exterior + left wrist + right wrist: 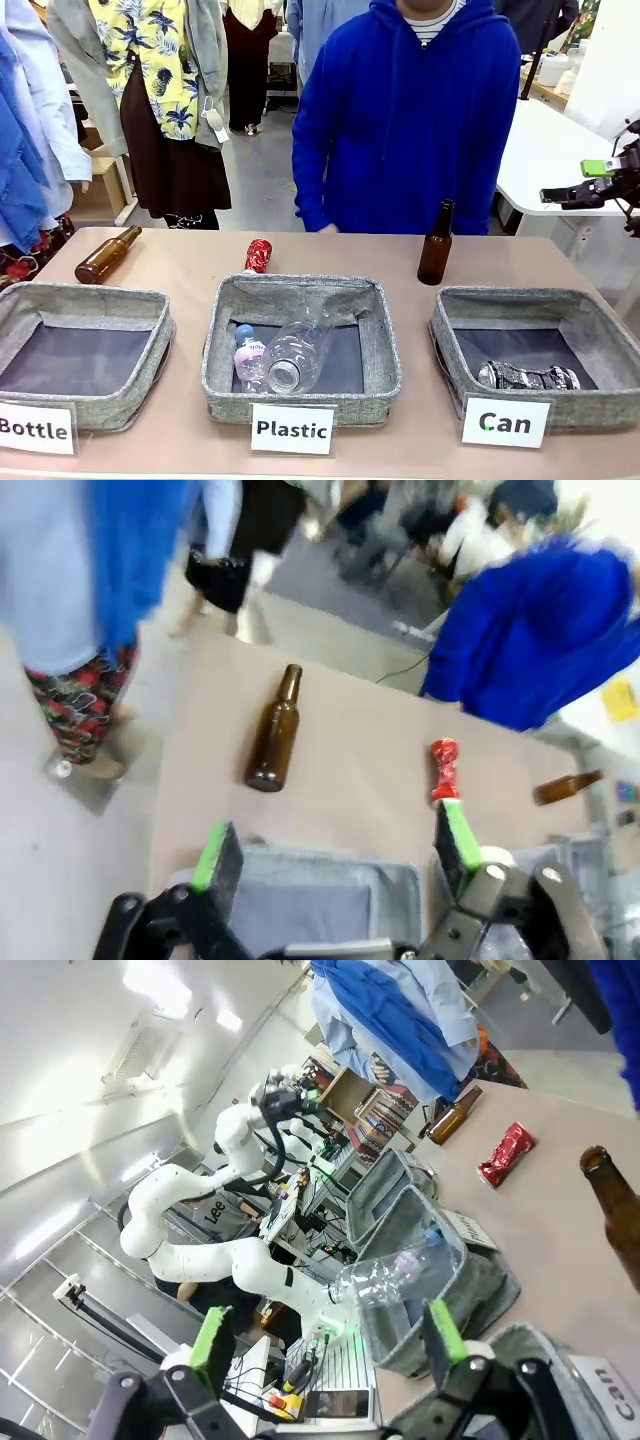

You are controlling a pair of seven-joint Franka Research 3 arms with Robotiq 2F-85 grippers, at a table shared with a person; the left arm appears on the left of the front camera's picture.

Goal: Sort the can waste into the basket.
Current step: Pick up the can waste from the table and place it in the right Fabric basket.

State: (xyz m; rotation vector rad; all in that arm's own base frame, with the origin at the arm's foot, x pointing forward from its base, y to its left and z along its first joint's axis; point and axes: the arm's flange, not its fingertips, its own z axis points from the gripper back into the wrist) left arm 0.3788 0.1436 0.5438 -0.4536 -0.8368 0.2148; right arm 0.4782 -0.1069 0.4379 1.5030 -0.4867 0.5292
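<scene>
From the front I count two cans. The silver can (528, 377) lies inside the Can basket (600, 325), and the red can (258, 255) lies on the table (180, 290) just behind the Plastic basket (300, 400). There are three baskets and two brown bottles.

At my left wrist, my left fingers (217, 855) are spread wide and empty, with the red can ahead of them. I judge it light, thin, slick and already crumpled, so I'd pinch it across its narrow middle.

At my right wrist, my right fingers (212, 1335) are also spread and hold nothing.
</scene>
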